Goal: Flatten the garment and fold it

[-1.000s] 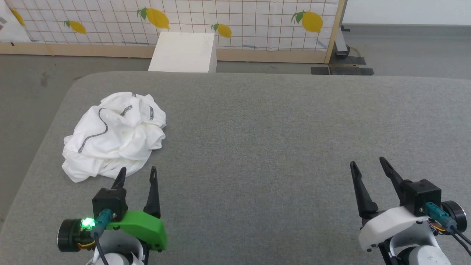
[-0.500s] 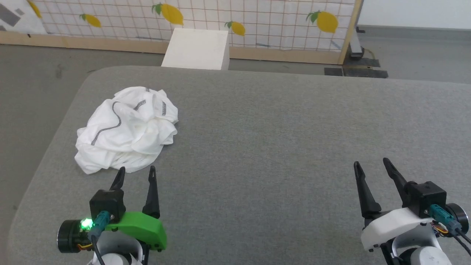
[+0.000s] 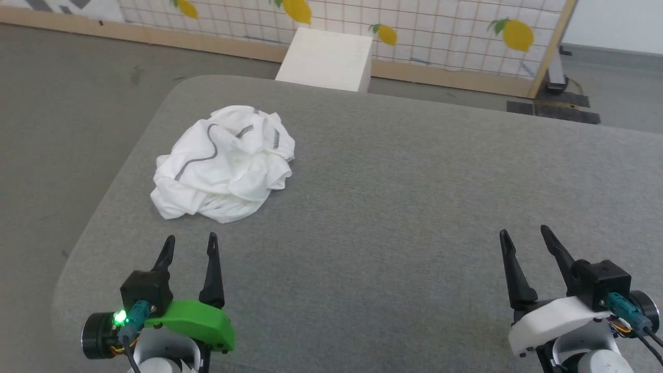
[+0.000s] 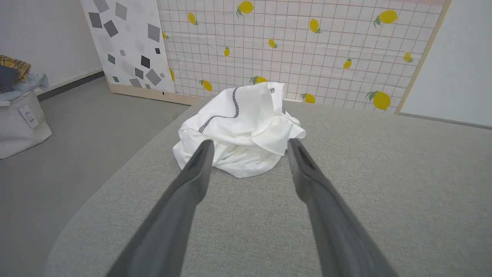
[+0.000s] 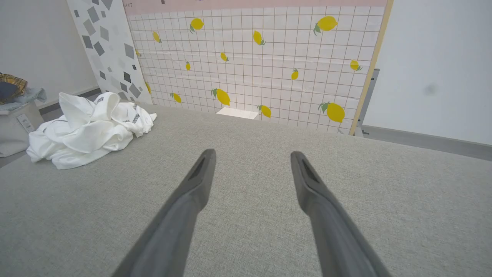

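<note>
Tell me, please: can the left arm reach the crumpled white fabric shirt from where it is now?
Probably yes. The open left pincer points straight at the crumpled white thin-fabric shirt, close ahead, with just the grey fabric-covered tabletop between them.

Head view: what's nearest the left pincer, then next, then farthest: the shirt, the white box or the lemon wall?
From the left pincer:
1. shirt, crumpled just ahead of it.
2. white box, past the far edge of the grey pad.
3. lemon wall, behind the box.
</note>
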